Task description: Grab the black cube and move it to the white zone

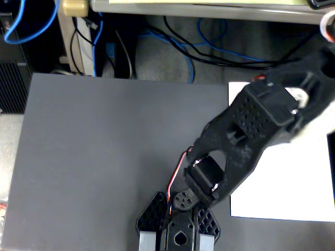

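Note:
The white zone [285, 188] is a white sheet of paper at the right, next to the dark grey mat [104, 157]. The black arm rises from its base [178, 230] at the bottom middle and reaches up and right over the sheet. My gripper [318, 78] is at the upper right edge of the fixed view, over the far part of the sheet. Its fingers merge with the dark arm parts, so I cannot tell how the jaws stand. The black cube does not show as a separate thing; it is hidden or lost among the black gripper parts.
Blue and black cables [172, 42] lie on the floor beyond the mat's far edge. A desk edge [209, 8] runs along the top. A dark box [13, 89] stands at the upper left.

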### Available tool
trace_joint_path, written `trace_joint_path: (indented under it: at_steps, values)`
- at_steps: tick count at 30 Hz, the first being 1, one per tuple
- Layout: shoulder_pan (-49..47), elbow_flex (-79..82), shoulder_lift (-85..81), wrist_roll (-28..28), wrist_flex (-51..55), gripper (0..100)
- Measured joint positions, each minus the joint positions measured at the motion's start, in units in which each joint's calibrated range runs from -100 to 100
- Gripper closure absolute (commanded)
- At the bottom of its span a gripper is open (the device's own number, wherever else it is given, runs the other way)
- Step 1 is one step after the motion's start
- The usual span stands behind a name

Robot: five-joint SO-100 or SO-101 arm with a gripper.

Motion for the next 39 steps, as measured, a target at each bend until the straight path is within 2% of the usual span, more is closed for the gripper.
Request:
trace_joint_path:
  at_steps: [2, 9, 16, 23, 25, 35, 39]
  values:
    - [2.7, -3.3, 0.0, 0.2, 0.0, 58]
    - [3.3, -4.1, 0.0, 2.5, 0.0, 58]
    - [3.3, -15.7, 0.0, 3.0, 10.6, 58]
    - [3.3, -18.7, -4.1, 2.7, 11.2, 59]
    - [1.3, -18.7, -10.3, 1.0, 11.2, 59]
    - [-27.5, -18.7, -37.6, -14.8, 11.6, 59]
    - [-35.3, -18.6, -55.8, -20.1, 11.7, 59]
